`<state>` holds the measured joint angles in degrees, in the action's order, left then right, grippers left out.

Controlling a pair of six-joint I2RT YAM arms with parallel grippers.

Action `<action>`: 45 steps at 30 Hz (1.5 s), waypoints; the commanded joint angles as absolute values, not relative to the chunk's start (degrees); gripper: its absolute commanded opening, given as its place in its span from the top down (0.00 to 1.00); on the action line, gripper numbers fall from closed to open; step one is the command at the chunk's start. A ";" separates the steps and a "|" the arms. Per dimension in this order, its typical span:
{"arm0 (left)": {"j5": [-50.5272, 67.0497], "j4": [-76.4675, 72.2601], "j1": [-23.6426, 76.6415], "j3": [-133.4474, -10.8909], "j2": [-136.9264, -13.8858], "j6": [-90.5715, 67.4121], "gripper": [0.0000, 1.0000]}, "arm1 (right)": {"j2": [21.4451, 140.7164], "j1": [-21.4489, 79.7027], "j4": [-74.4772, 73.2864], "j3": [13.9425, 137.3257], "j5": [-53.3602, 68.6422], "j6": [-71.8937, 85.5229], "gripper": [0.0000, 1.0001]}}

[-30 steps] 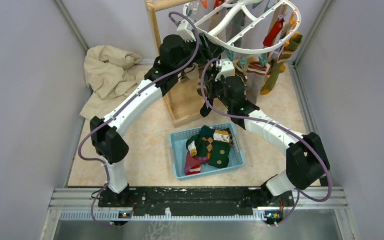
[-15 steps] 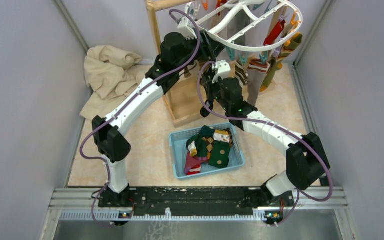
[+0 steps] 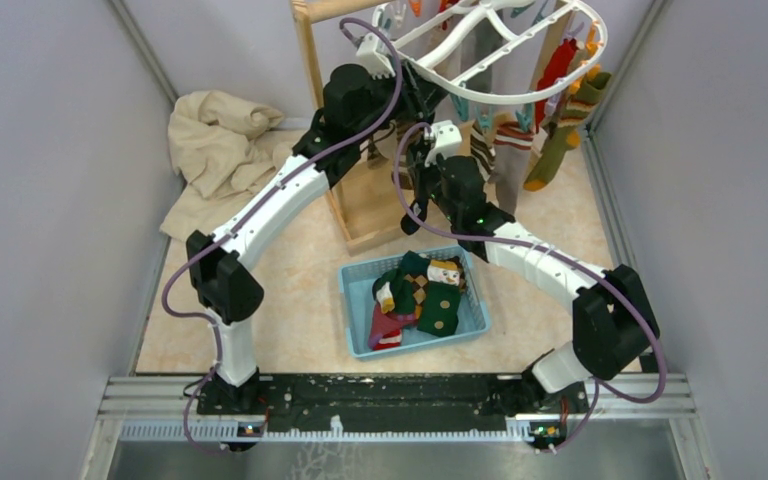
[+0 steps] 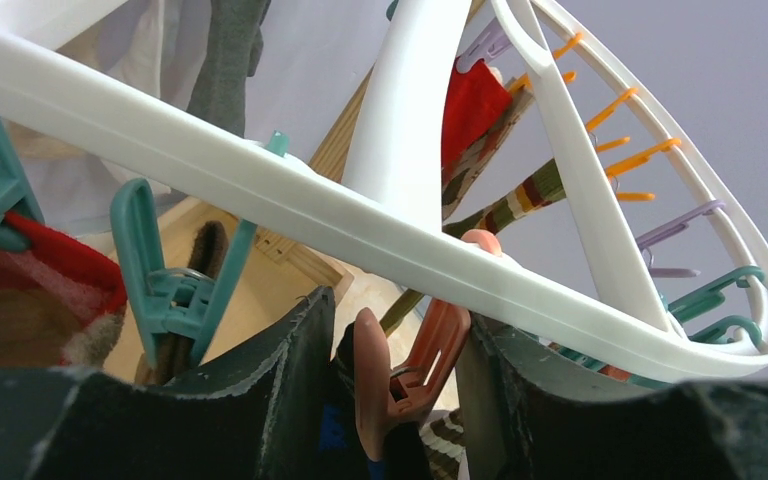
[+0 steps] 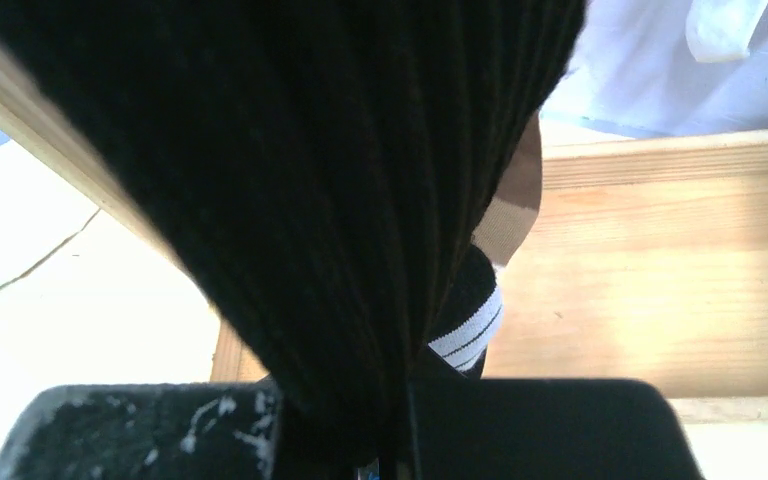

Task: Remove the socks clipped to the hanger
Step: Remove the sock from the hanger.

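Several socks (image 3: 422, 295) already lie in the blue basket (image 3: 350, 300), below and nearer the robot than both grippers. Many more hang on the hanger (image 4: 260, 190), just above them. Only the wrist views show the grips: the left gripper (image 4: 395, 322) is closing on an orange clip (image 4: 405, 375) under the frame, and the right gripper (image 5: 395, 440) is pressed together on a dark sock (image 5: 310, 200). The basket appears only from above.

top: high above and behind the counter (image 3: 300, 300) near edge, facing down and toward its far edge | left wrist: very close to the hanger (image 4: 380, 225), looking across past an orange clip (image 4: 385, 385) | right wrist: pressed against a dark sock (image 5: 310, 180), wooden stand (image 5: 660, 290) behind | shared: top also sees hanger and stand
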<state>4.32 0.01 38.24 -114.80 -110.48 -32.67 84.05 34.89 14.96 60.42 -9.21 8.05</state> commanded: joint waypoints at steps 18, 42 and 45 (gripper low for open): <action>3.34 -0.43 38.32 -119.55 -111.50 -31.76 0.81 | 79.86 35.60 17.07 59.14 -11.11 7.30 1.00; 4.26 -0.26 37.37 -117.55 -109.33 -30.71 0.81 | 57.42 33.75 8.73 48.85 -6.65 11.87 1.00; 4.93 -0.37 37.29 -116.22 -108.77 -30.66 0.80 | 55.38 33.74 4.66 51.11 -3.45 11.83 1.00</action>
